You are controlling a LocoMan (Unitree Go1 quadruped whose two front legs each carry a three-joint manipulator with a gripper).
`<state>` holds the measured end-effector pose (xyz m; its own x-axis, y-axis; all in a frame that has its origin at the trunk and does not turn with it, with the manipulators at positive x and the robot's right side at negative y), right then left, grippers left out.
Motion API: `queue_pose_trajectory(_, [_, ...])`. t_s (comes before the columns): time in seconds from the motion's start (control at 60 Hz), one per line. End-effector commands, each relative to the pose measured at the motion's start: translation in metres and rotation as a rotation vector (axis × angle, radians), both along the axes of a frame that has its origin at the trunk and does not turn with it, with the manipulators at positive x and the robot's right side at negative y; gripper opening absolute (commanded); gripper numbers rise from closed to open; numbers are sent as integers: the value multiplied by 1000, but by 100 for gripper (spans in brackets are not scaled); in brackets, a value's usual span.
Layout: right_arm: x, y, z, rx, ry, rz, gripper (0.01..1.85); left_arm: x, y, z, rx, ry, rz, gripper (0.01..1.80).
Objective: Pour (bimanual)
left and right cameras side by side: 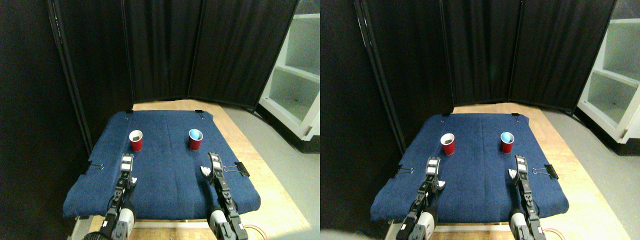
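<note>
Left cup (136,140): red, upright on blue cloth (165,170), something dark inside.
Right cup (195,139): red, pale blue inside, upright, well apart from the other.
Left gripper (127,161): just short of left cup; jaws unreadable (too small).
Right gripper (215,160): near right cup; jaws likewise unreadable.
Worktop (250,150): wooden, under the cloth.

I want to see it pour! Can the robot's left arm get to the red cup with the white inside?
Probably yes. The red cup stands upright on the blue cloth, straight ahead of the left gripper, and nothing lies between them. The other cup stands well off to the right.
</note>
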<state>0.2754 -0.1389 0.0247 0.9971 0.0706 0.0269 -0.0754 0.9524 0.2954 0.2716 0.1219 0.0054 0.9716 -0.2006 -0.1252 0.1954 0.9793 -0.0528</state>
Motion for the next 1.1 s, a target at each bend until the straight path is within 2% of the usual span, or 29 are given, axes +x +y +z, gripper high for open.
queue_pose_trajectory(0.017, [5,3,12,78,-88,5,54,6,-3,20,-87,-62,-12,86])
queue_pose_trajectory(0.15, [15,4,13,220,-86,6,60,16,-2,25,-165,-67,16,86])
queue_pose_trajectory(0.183, [18,5,13,249,-70,-20,63,20,-2,24,-212,-69,39,87])
queue_pose_trajectory(0.383, [32,3,6,419,-44,-33,67,31,2,13,-399,-71,143,91])
queue_pose_trajectory(0.467, [36,2,4,489,-20,-63,68,35,4,8,-469,-82,175,88])
queue_pose_trajectory(0.567, [44,1,1,616,8,-55,70,40,6,4,-545,-81,228,87])
queue_pose_trajectory(0.683, [52,-1,-4,699,9,-63,69,46,5,0,-648,-92,268,77])
queue_pose_trajectory(0.75, [58,-2,-6,739,16,-92,68,51,5,-3,-707,-108,297,74])
queue_pose_trajectory(0.817, [62,-2,-7,785,31,-99,72,56,5,-5,-765,-99,313,87])
queue_pose_trajectory(0.9, [66,0,-8,908,54,-125,74,61,4,-5,-797,-100,328,93])
queue_pose_trajectory(1.0, [72,3,-10,942,60,-162,70,67,3,-4,-831,-88,330,94])
queue_pose_trajectory(1.1, [79,4,-11,952,77,-170,75,72,1,-3,-847,-75,335,92])
